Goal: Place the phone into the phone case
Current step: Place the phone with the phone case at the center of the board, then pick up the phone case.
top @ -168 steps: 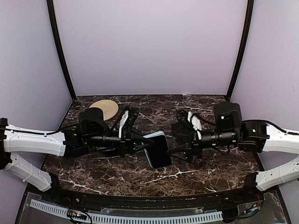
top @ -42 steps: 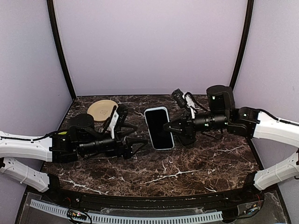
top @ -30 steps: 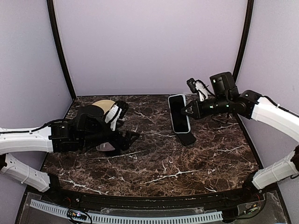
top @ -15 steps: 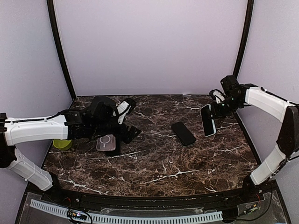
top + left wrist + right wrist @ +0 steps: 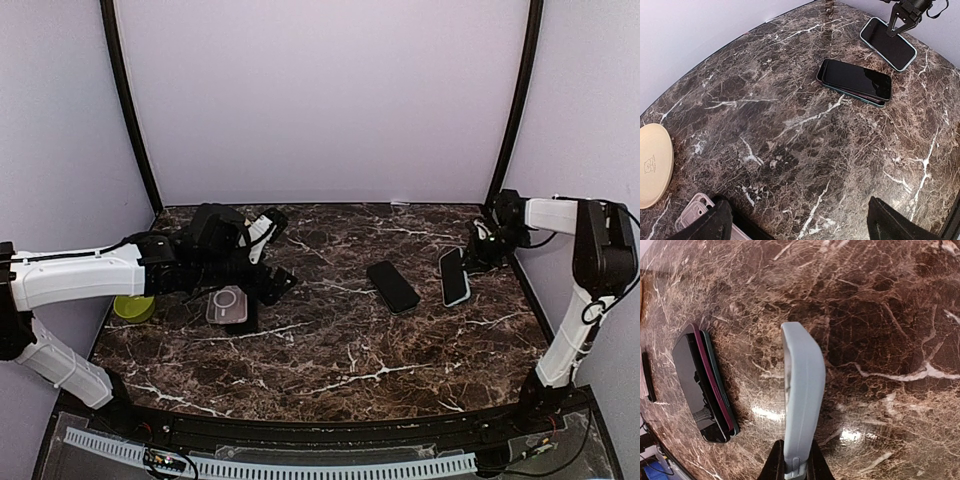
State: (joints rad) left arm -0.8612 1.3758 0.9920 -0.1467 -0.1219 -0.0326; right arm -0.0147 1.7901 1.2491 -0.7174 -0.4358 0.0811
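Light-blue plastic is framing the phone (image 5: 455, 278) that the right jaws are clenching by its right long side, so I am judging that it is already sitting in its phone case (image 5: 802, 390). It is lying at the right side of the marble desk (image 5: 330, 360). Its long axis is running from far to near, with the near end leaning slightly to the right. The jaws are standing at the right long side, so the phone is stretching away from them toward the left. I cannot tell if its near end is touching the desk. In my judgement the coming move is depending on exactly this: the jaws are needing to let go only once the phone is resting flat.

The left jaws are standing released, wide apart, well above the left part of the desk, just beside a clear case (image 5: 227, 303) with a round ring. A dark phone (image 5: 392, 286) is lying flat between the two arms, and the right arm (image 5: 560, 212) is nearer to both phones.

Compared with half a second ago, the held phone is sitting lower, a little nearer and less upright. Some seconds earlier both arms were meeting at it in the middle of the desk, and now the left arm (image 5: 80, 280) is staying drawn back.
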